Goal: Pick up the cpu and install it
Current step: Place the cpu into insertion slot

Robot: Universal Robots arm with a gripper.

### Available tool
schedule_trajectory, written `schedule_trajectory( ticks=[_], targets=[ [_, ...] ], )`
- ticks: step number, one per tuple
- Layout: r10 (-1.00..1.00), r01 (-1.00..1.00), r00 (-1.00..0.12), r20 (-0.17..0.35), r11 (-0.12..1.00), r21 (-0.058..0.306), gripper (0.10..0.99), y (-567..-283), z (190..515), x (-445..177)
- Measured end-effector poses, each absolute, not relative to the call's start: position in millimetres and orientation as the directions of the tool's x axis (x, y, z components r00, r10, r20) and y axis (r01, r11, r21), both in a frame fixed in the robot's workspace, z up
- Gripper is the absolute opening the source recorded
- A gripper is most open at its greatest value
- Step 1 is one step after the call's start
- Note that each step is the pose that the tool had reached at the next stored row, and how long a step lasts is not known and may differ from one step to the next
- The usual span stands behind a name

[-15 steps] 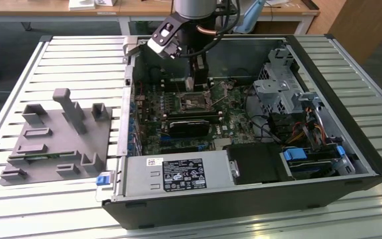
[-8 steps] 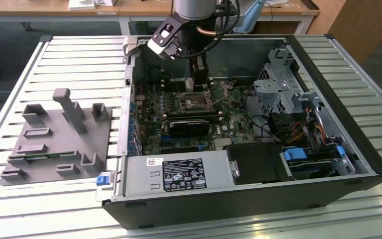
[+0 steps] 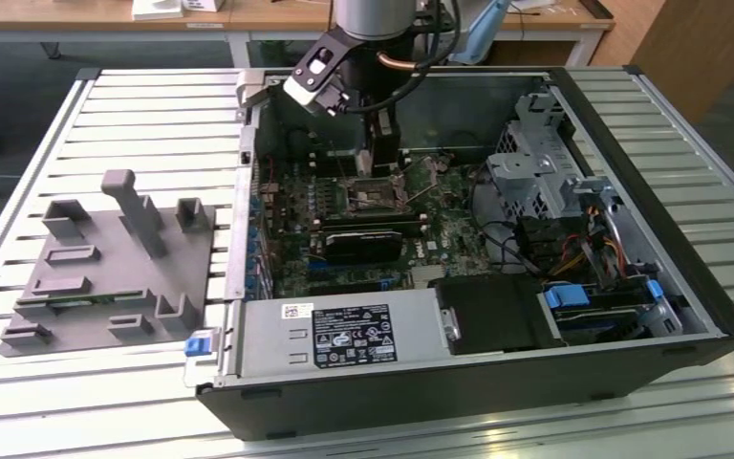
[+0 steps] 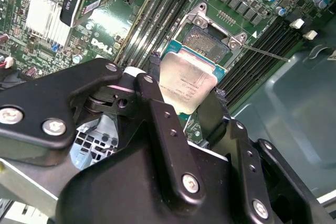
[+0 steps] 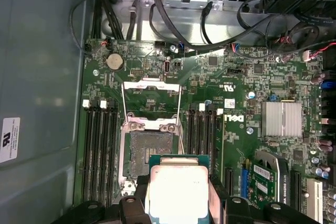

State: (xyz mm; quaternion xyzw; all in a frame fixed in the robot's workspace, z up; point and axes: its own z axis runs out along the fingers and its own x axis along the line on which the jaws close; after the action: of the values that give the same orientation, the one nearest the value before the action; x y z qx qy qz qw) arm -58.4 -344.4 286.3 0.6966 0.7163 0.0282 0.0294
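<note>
One thin square cpu (image 4: 186, 85), a matte silvery lid on a green edge, is clamped between the end effector's (image 4: 185, 97) two black fingers (image 4: 152, 93), just by the open socket (image 4: 207, 43) with its shiny raised frame. In the exterior view, a grey plastic fixture (image 3: 99, 277) lies at nine o'clock of the case (image 3: 405, 397) on the ribbed bench (image 3: 150, 105).
</note>
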Motion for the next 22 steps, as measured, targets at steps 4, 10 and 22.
schedule_trajectory(
  ticks=[4, 10, 22],
  targets=[
    [1.000, 0.996, -0.028, -0.003, 0.028, 0.081, 0.533, -344, 284, -58],
    [1.000, 0.996, -0.028, -0.003, 0.028, 0.081, 0.533, -343, 282, -58],
    [1.000, 0.996, -0.028, -0.005, 0.028, 0.080, 0.533, -340, 273, -58]
  ],
)
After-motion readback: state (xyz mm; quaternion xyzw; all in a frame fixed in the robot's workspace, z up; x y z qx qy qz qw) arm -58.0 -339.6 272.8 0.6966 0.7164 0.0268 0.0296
